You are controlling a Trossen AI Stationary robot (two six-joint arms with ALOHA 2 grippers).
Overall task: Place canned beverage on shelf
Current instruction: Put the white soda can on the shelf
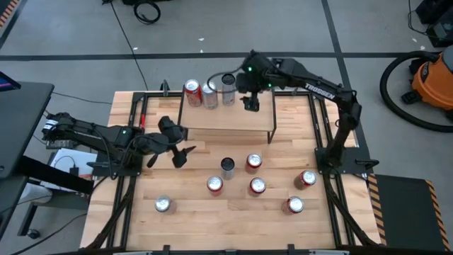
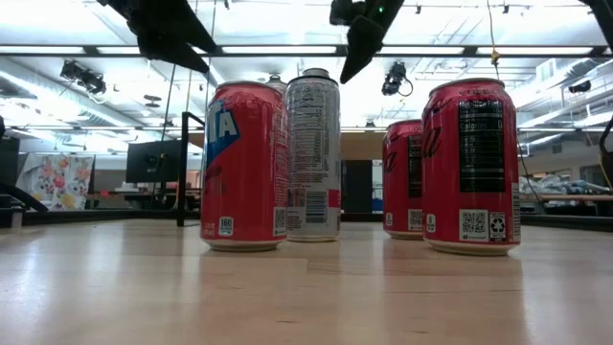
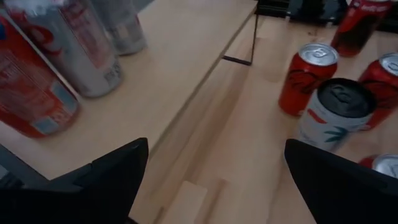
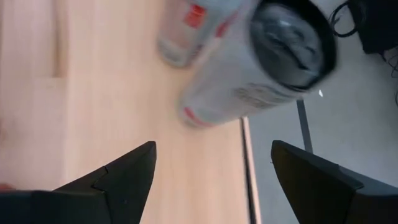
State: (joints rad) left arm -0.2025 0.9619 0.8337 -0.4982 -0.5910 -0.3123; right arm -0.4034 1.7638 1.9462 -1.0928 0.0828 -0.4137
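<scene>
Right gripper (image 1: 250, 103) hangs above the shelf (image 1: 226, 117), near its back edge, fingers spread wide and empty. Just beside it toward the left sits the tall silver can (image 1: 228, 88), upright on the shelf's plank top (right wrist view shows the same can (image 4: 261, 56) ahead of the open fingers, not between them). Two more cans stand on the shelf next to it: a silver-red can (image 1: 210, 95) and a red can (image 1: 192, 90), in a row along the back edge, close together, possibly touching, hard to tell from above.

Left gripper (image 1: 182, 152) is over the counter (image 1: 191, 212) just in front of the shelf's left end, fingers wide apart, nothing in them.

On the counter in front of the shelf: a dark-topped can (image 1: 227, 167) with a red can (image 1: 254, 163) just beside it, and further red cans (image 1: 214, 185), (image 1: 257, 186), (image 1: 307, 178), (image 1: 294, 205), plus one set apart at front left (image 1: 163, 205). All upright.

Counter is light wood planks inside a black metal frame. Floor around is grey with dark tape lines; an orange shop vacuum (image 1: 435, 78) at the right edge, cables at the top. Low view shows an office-type room behind, ceiling strip lights, a monitor (image 2: 153, 161).
</scene>
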